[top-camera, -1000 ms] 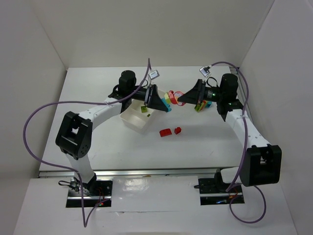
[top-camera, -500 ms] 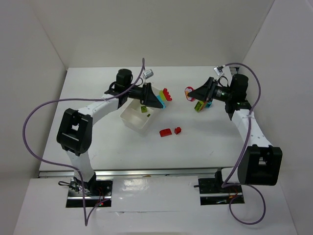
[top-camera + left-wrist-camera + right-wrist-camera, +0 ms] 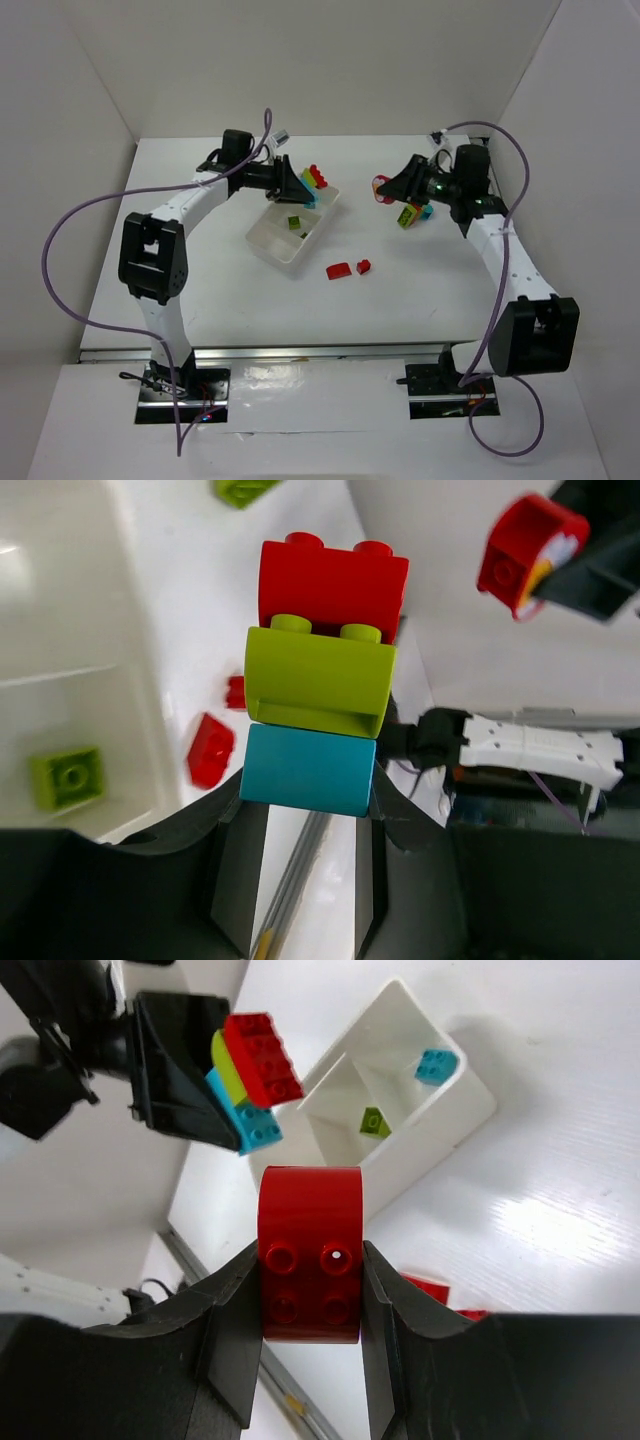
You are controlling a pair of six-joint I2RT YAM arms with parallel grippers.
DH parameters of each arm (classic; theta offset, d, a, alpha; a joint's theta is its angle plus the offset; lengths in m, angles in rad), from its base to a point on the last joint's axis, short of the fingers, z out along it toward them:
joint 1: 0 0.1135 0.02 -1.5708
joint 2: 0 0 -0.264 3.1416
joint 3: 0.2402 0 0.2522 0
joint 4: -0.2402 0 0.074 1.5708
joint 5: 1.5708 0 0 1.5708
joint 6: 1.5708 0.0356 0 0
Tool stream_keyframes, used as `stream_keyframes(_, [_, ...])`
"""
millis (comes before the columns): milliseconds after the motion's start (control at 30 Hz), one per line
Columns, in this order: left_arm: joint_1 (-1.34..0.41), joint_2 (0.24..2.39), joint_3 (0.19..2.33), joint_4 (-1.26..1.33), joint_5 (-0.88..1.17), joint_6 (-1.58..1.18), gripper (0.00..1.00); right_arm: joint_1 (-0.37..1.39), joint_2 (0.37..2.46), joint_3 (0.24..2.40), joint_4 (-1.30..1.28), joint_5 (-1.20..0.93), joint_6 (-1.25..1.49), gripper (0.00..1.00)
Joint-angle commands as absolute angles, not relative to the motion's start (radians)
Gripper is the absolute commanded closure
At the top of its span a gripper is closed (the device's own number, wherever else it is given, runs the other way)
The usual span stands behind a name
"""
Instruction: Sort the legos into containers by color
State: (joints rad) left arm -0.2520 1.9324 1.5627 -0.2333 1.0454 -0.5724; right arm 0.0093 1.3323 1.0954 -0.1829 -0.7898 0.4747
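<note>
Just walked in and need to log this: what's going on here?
Toy bricks are being sorted by colour into a white tray. The left end effector grips a stack of cyan, lime green and red bricks up near the tray's far end. The right end effector grips a single red brick in the air, right of the tray. One lime green brick and one cyan brick sit in separate compartments; two red bricks lie on the table nearby.

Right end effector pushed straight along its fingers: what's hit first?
Probably the rim of the white tray, passing close by the brick stack in the left end effector; depth is unclear.
</note>
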Motion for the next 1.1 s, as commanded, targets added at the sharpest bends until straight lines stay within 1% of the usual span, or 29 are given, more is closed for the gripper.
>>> stream_keyframes(0, [-0.189,1.835,1.533,-0.31,0.961,-0.528,1.0,0.191,1.385,1.202,-0.287,-0.619,0.377,0.97])
stream_keyframes(133, [-0.092,1.709,1.532,-0.383,0.836,-0.528,1.0,0.354,1.482,1.25,-0.267,-0.546,0.368,0.96])
stream_keyframes(200, [-0.039,1.64,1.542,-0.402,0.784,-0.538,1.0,0.4,1.547,1.29,-0.241,-0.532,0.377,0.96])
stream_keyframes(300, [0.014,1.589,1.552,-0.413,0.773,-0.549,1.0,0.492,1.647,1.35,-0.232,-0.505,0.365,0.96])
stream_keyframes(367, [0.032,1.559,1.563,-0.413,0.773,-0.563,1.0,0.544,1.696,1.373,-0.203,-0.505,0.365,0.94])
stream_keyframes(467, [0.052,1.536,1.572,-0.413,0.793,-0.574,1.0,0.592,1.791,1.426,-0.166,-0.505,0.365,0.93])
stream_keyframes(600, [0.072,1.526,1.582,-0.413,0.802,-0.583,1.0,0.636,1.911,1.534,-0.199,-0.494,0.341,0.93])
stream_keyframes(667, [0.081,1.516,1.582,-0.413,0.813,-0.583,1.0,0.666,1.969,1.586,-0.222,-0.494,0.316,0.9])
stream_keyframes(700, [0.081,1.516,1.582,-0.413,0.824,-0.583,1.0,0.675,1.983,1.597,-0.239,-0.485,0.316,0.85])
stream_keyframes(767, [0.091,1.506,1.571,-0.413,0.833,-0.583,1.0,0.687,2.019,1.62,-0.262,-0.474,0.304,0.8])
stream_keyframes(867, [0.1,1.497,1.56,-0.413,0.833,-0.583,1.0,0.696,2.031,1.62,-0.273,-0.443,0.295,0.5])
stream_keyframes(933, [0.1,1.497,1.56,-0.413,0.833,-0.583,1.0,0.696,2.031,1.62,-0.273,-0.433,0.295,0.38])
stream_keyframes(967, [0.1,1.497,1.56,-0.413,0.844,-0.583,1.0,0.696,2.022,1.62,-0.273,-0.433,0.295,0.24])
stream_keyframes(1067, [0.1,1.497,1.56,-0.413,0.865,-0.583,1.0,0.696,1.977,1.629,-0.304,-0.422,0.261,0.13])
